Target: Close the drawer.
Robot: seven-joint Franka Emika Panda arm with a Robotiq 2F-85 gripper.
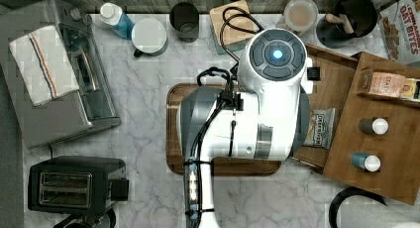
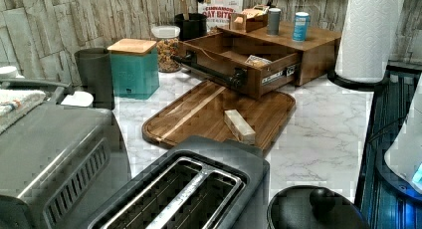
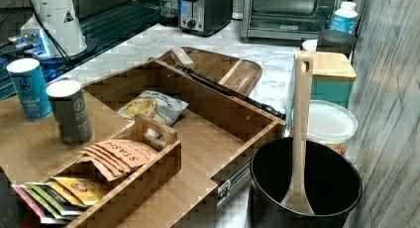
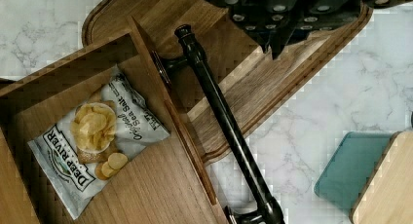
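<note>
The drawer (image 2: pixel 234 57) stands pulled out of the cabinet (image 2: pixel 308 45) at the upper middle of the left view, a chip bag (image 4: pixel 97 141) inside. The gripper (image 4: pixel 287 19) hangs at the upper edge of the wrist view; whether it is released or clenched I cannot tell. Best press squarely on the black handle (image 4: pixel 219 112), mid-bar, pushing straight toward the cabinet so the drawer does not skew

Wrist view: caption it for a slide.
Open drawer holding a chip bag, its black bar handle over the cutting board.
</note>
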